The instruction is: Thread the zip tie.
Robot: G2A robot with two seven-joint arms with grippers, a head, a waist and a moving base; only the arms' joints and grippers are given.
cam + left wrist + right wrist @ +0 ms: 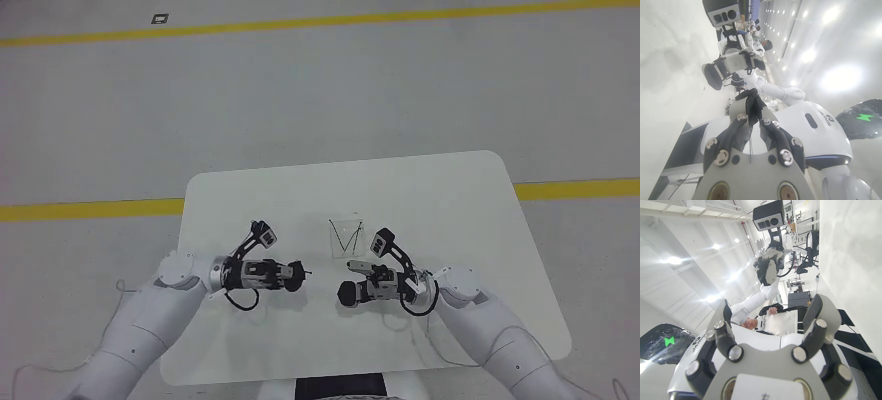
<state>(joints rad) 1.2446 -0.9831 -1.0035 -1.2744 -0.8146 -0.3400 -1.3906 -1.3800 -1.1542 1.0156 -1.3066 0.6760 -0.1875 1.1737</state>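
Because threading needs one end held steady, my left gripper (751, 94) is clamped on the thin black plastic zip tie (750, 144), above the white rounded worktop (480, 190) toward its near edge. My right gripper (771, 306) faces it close by, jaws spread wide and empty, judged ready to take the free end. A clear square tray (360, 222) with thin dark strips sits mid-worktop.

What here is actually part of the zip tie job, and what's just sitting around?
Part of the job:
- zip tie, pinched in the shut left gripper
- right gripper, open and empty
- clear holder of thin black strips, probably spare ties, on the table

Just lying about:
- small dark square beyond the table
- yellow floor lines
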